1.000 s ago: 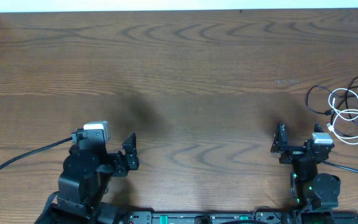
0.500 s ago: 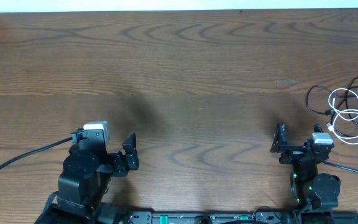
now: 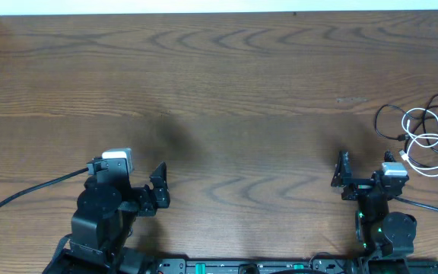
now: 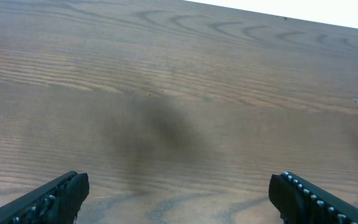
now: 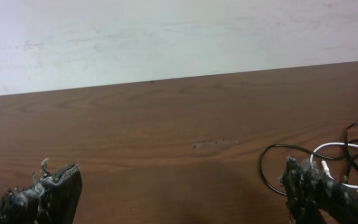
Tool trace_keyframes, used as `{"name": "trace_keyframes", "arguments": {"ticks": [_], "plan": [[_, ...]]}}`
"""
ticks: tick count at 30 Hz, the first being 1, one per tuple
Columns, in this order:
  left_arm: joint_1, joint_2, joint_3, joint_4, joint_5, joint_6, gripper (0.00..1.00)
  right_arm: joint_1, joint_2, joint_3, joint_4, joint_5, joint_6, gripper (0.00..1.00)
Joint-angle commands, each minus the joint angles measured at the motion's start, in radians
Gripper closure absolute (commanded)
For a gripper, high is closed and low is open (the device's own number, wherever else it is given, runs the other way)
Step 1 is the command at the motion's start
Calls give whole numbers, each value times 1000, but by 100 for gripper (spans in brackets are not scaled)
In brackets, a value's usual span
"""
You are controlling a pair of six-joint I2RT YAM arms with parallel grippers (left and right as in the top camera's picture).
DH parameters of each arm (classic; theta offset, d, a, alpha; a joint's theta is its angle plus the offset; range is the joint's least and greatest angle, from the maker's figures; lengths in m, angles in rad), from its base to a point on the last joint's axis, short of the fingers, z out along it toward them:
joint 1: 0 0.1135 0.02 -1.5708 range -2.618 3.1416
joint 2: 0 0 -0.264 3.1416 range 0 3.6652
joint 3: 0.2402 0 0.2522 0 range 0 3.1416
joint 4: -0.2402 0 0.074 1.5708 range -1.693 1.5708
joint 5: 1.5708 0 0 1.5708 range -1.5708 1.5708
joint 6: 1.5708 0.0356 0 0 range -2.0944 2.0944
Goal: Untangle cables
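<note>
At the right edge of the table [image 3: 219,91], you have the cables [image 3: 426,138] lying in one small heap, with the white cord [image 5: 337,147] looped over itself and the black cords [image 5: 261,163] running through and around those loops. Nothing has been pulled free; as far as you can see from above, the cords cross one another in several places, and none lies apart on its own. Exactly how they pass over and under each other is too fine to tell.

Your right gripper [image 3: 343,173] sits near the heap, just to its left and a little closer to the robot, with its jaws spread wide and nothing between them. Its wrist view shows the edge of the tangle past the right finger, not touching it. Your left gripper [image 3: 160,186] is well apart from the cables, over bare wood on the other side, jaws likewise spread wide and empty.

So judge the task as barely begun: no cord is gripped, and all the separating is left. You would likely reach with the right arm first, since it is the nearer.
</note>
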Motion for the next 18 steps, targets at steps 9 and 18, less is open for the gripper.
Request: {"name": "trace_keyframes", "arguments": {"ticks": [9,18], "plan": [[-2,-1,-7,1,-9,-9,3,2,-7,-1,-4,7,-3,1],[115,-3,-13,-63,82,-9,3,2,-7,-1,-4,7,-3,1]]}}
